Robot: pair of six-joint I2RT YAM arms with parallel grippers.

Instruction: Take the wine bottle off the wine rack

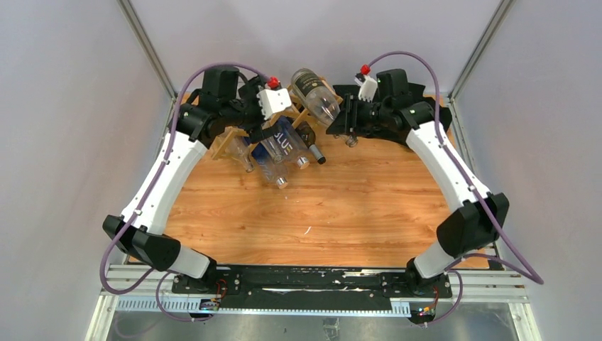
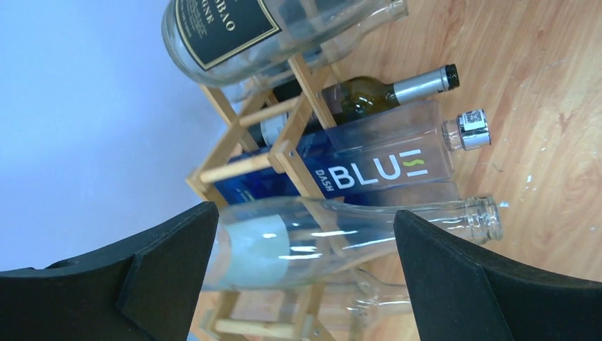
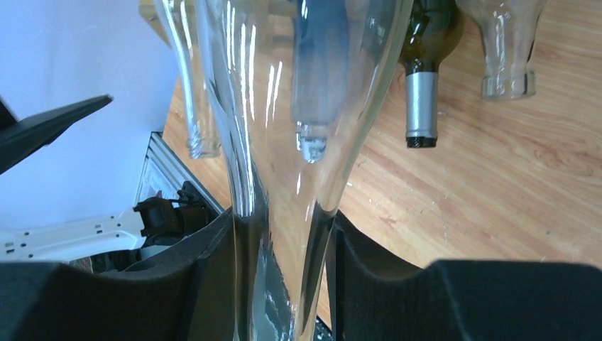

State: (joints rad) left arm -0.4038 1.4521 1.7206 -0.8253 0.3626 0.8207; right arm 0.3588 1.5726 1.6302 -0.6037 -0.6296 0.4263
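From above, the light natural-wood wine rack (image 1: pixel 227 141), a lattice of thin square sticks, stands at the far edge of the orange-brown, wood-grained table (image 1: pixel 319 213). The wine bottle (image 1: pixel 316 92), smooth clear glass with a black label, lies tilted across the rack's upper right end with its base toward the far side. The right gripper (image 1: pixel 349 117) sits at its neck. The left gripper (image 1: pixel 264 126) hangs over the rack's middle, and this view does not show whether it is open. A square-sided blue bottle (image 1: pixel 280 145) lettered BLUE points its neck toward the arms. In the left wrist view the matte black fingers (image 2: pixel 163 270) stand wide apart, with a clear bottle with a pale label (image 2: pixel 319 241) lying in the gap between them. Above it are the blue bottle, a dark green bottle (image 2: pixel 383 92) with a silver foil cap, and the black-labelled wine bottle on the top sticks. In the right wrist view the padded black fingers (image 3: pixel 213 284) are clamped on the wine bottle's narrow glass neck, which widens upward through the frame.
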